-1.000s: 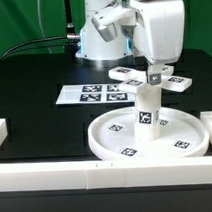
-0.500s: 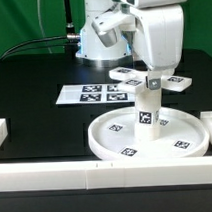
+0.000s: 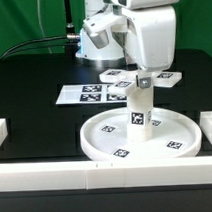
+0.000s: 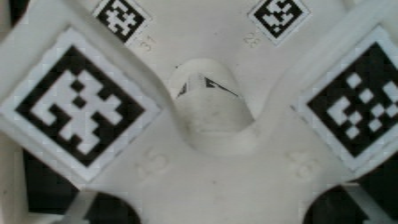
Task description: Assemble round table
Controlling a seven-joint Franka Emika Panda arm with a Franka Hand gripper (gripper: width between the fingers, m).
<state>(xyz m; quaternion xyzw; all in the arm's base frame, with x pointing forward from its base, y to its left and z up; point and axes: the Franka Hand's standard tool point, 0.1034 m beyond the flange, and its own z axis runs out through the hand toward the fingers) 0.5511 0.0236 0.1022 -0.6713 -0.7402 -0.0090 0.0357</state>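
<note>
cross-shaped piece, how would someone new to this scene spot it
Start at the large rimmed round disc on the black table, then follow the short leg standing at its centre upward. The cross-shaped piece caps it under the gripper: the only tagged part raised off the table.

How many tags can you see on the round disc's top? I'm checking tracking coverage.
4 on the round disc: one on the exterior view's left, one at the front edge, one on the right, one just right of the leg toward the back. The leg may hide others.

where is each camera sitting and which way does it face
exterior view: off the arm, above table height, facing the round disc, upright leg and marker board; shows the white arm, claw partly hidden.
wrist view: on the wrist, looking straight onto the cross-shaped piece; no claw visible.
shared: the cross-shaped piece atop the leg.
</note>
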